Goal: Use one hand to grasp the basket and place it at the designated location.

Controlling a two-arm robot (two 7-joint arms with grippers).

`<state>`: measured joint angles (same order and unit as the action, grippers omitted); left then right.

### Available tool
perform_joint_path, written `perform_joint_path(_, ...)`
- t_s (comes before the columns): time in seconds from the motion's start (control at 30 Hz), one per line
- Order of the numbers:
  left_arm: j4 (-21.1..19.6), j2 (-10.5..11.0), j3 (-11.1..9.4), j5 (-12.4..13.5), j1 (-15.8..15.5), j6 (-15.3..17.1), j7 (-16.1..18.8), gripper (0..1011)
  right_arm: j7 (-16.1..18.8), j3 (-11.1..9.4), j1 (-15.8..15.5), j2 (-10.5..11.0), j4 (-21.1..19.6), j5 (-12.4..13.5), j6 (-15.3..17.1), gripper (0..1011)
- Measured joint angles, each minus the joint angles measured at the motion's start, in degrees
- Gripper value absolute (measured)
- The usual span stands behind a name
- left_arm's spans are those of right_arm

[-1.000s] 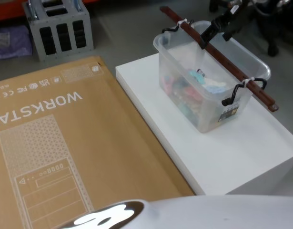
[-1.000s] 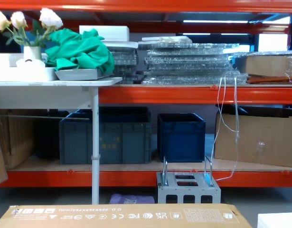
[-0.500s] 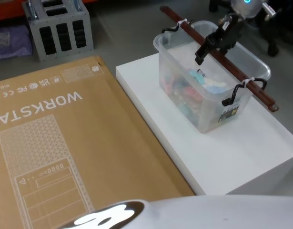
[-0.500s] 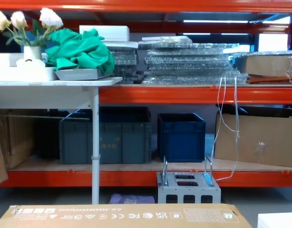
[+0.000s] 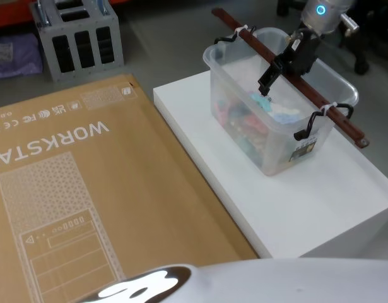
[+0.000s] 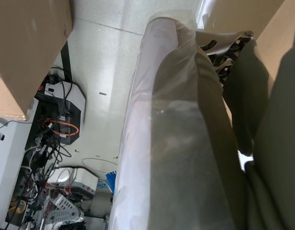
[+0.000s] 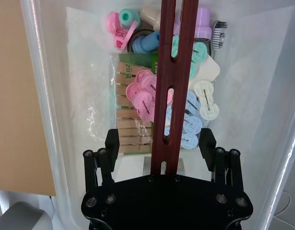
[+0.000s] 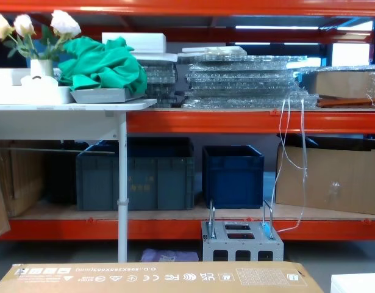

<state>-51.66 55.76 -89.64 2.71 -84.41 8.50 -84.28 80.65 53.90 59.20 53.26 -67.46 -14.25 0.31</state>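
Basket (image 5: pixel 272 148), milky translucent with reddish-brown bar handle (image 5: pixel 307 92), beneath released right end effector (image 7: pixel 160 140) straddling handle.

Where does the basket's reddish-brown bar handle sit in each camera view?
Head view: the bar handle crosses the basket diagonally, upper right, the right pincer astride it.
Right wrist view: it runs up the middle, between the open pincer's fingers.
Chest view: faces the shelving.
Left wrist view: faces the floor.
Shared landmark: the pastel clips inside the basket.

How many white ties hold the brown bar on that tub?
2. On the bar: one tie at its far end, another at its near end; the right gripper straddles it between them. None look hidden.
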Motion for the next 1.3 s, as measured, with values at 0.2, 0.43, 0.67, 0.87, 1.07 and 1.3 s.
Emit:
perform_joint_path(0.2,0.0,0.0,0.0,0.0,0.0,0.0,0.0,0,-0.7,0.6,0.3,-0.1,0.5,0.1,0.0,909)
perform_joint_path(0.43,0.0,0.0,0.0,0.0,0.0,0.0,0.0,0,-1.1,0.9,0.5,0.1,0.5,0.5,-0.1,780)
perform_joint_path(0.67,0.0,0.0,0.0,0.0,0.0,0.0,0.0,0,-1.4,1.5,1.0,-0.2,0.5,0.6,-0.1,497)
perform_joint_path(0.87,0.0,0.0,0.0,0.0,0.0,0.0,0.0,0,-1.4,1.8,1.3,-0.2,0.5,0.6,0.1,291)
perform_joint_path(1.07,0.0,0.0,0.0,0.0,0.0,0.0,0.0,0,-1.4,2.1,1.4,-0.2,0.3,0.7,0.2,178)
perform_joint_path(1.3,0.0,0.0,0.0,0.0,0.0,0.0,0.0,0,-1.6,2.2,1.5,-0.1,0.0,0.8,0.5,134)
